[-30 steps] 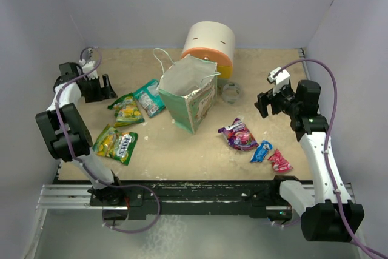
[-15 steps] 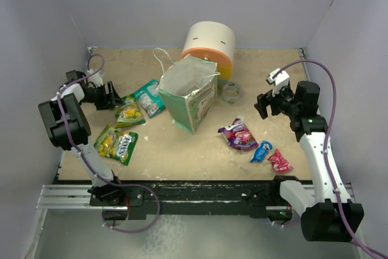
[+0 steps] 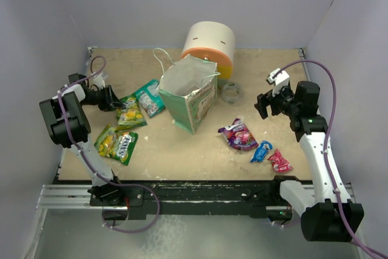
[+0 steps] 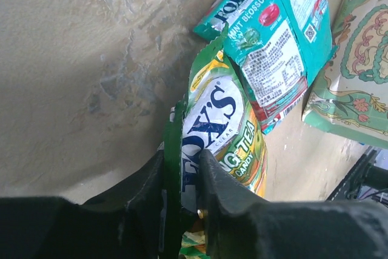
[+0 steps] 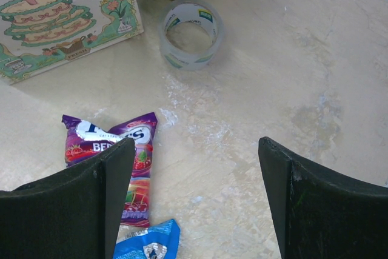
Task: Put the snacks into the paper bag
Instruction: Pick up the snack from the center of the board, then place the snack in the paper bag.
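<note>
My left gripper (image 3: 111, 97) has slid in from the left edge of the table, and now it is closing on the edge of the yellow-green packet (image 4: 224, 125), which lies just beside the teal packet (image 3: 148, 97). My right gripper (image 3: 265, 102) hangs spread wide near the right edge, with the purple packet (image 5: 109, 141) close by. The paper bag (image 3: 191, 98) stands open in the middle, toward the far edge.

snacks (image 3: 120, 144) flanking paper bag (image 3: 200, 105), round container behind

A robot lab: plain walls (image 3: 151, 4) box in a scuffed table (image 3: 182, 147).
</note>
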You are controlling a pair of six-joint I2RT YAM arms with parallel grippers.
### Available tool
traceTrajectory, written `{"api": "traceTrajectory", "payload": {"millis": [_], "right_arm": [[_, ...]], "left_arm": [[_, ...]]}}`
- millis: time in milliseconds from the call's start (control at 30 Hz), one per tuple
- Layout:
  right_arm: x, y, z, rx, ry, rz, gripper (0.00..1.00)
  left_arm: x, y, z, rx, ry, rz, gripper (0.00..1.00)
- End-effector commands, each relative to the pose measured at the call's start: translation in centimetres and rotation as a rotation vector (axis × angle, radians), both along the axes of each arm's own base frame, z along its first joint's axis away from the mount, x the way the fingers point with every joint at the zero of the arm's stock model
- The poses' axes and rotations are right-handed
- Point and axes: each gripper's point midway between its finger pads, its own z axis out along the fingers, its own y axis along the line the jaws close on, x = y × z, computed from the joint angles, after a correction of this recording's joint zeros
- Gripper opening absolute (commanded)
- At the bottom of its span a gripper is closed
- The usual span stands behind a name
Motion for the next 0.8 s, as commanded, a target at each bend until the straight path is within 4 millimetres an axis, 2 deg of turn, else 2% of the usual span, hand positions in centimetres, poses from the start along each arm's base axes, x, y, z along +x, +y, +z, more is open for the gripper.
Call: {"api": "traceTrajectory", "payload": {"millis": [0, 200, 367, 500, 767], "right_arm": [[0.3, -0.4, 0.6, -0.010, -0.031, -0.016, 0.85], [0.4, -0.5, 0.6, -0.015, -0.033, -0.022, 0.85], [0.4, -0.6, 0.6, -0.017, -0.035, -0.027, 0.85], [0.5, -0.6, 0.6, -0.018, -0.033, -0.030, 0.85], [0.4, -0.6, 0.7, -0.019, -0.040, -0.027, 0.85]], "left_arm": [[0.3, -0.1, 2.9, 0.001, -0.092, -0.050, 0.28], [-0.6, 0.0, 6.1, 0.073, -0.160, -0.097, 0.17], [-2.2, -0.7, 9.7, 0.103, -0.229, -0.143, 0.09], [-3.3, -1.7, 14.2, 0.108, -0.315, -0.163, 0.00], [-5.5, -3.2, 23.4, 0.170, -0.505, -0.154, 0.00]]}}
